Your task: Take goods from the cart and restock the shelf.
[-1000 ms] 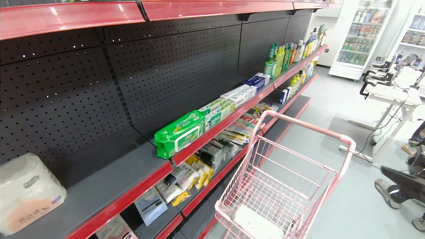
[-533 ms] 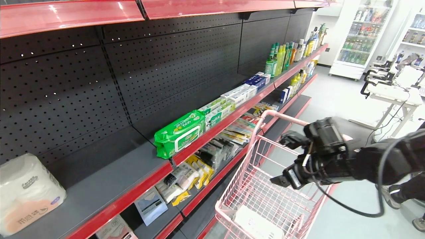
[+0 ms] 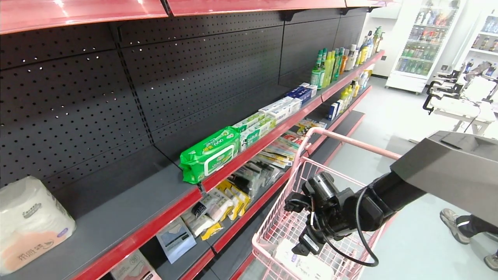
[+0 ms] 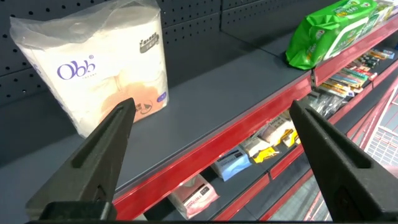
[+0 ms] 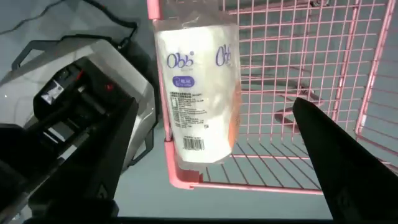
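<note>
A white tissue pack [image 5: 198, 93] lies in the pink cart [image 5: 298, 74], against its near wall; the same pack [image 3: 301, 265] is partly visible under my right arm. My right gripper [image 3: 298, 225] hangs open inside the cart just above that pack, and the right gripper [image 5: 215, 104] holds nothing between its fingers. A matching tissue pack [image 4: 99, 68] stands on the grey shelf [image 4: 224, 106] at the left, and my left gripper [image 4: 210, 106] is open in front of the shelf, beside that pack. A green wipes pack [image 3: 210, 153] lies farther along the shelf.
The cart's pink handle [image 3: 350, 142] stands close to the red shelf edge [image 3: 155, 227]. Toothpaste boxes [image 3: 268, 116] and bottles [image 3: 330, 66] fill the shelf farther right. Lower shelves hold small packets [image 3: 218, 206]. A person's shoe [image 3: 453, 223] is on the floor at right.
My right arm came into view from the right and dropped into the cart, its gripper now low over the tissue pack. The head view tilted slightly.
</note>
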Available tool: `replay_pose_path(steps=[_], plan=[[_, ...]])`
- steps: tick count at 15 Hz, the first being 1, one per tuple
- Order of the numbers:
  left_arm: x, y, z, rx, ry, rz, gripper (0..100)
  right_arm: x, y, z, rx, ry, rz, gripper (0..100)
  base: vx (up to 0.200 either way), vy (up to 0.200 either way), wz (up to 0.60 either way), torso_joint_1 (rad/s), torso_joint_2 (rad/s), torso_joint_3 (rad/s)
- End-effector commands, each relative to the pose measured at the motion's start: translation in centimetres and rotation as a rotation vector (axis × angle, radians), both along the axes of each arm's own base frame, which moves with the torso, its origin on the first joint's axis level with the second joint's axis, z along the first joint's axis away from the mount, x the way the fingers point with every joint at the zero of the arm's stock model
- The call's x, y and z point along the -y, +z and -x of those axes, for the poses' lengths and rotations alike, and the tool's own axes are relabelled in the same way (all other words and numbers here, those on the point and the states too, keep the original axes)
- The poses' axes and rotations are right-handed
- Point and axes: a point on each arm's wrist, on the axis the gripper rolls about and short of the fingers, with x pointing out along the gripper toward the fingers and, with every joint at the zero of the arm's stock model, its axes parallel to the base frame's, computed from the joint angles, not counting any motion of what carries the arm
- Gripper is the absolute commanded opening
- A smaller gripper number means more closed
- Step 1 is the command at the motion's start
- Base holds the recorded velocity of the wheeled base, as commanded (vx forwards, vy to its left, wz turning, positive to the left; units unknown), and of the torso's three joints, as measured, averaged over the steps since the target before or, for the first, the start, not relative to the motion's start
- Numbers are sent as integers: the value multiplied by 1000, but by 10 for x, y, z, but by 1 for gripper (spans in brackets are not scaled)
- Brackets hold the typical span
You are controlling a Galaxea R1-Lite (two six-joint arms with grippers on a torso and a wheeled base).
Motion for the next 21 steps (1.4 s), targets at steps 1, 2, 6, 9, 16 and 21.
replay_pose_path(steps=[1, 2, 6, 9, 16, 21], plan=[[0, 0, 0, -1, 0, 0, 100, -8, -10, 1, -19, 22, 11, 100, 0, 0, 0, -90, 173, 95], [0, 0, 0, -1, 0, 0, 100, -12, -12, 3, -23, 36, 14, 100, 0, 0, 0, -71, 193, 105], [0, 0, 0, -1, 0, 0, 100, -24, -20, 5, -32, 67, 22, 100, 0, 0, 0, -91, 191, 111], [0, 0, 0, -1, 0, 0, 100, -24, -29, 6, -52, 69, 34, 100, 0, 0, 0, -94, 219, 119], [0, 0, 0, -1, 0, 0, 100, -26, -32, 4, -54, 70, 36, 100, 0, 0, 0, -118, 267, 148], [0, 0, 0, -1, 0, 0, 100, -24, -37, 3, -64, 64, 44, 100, 0, 0, 0, -81, 187, 108]])
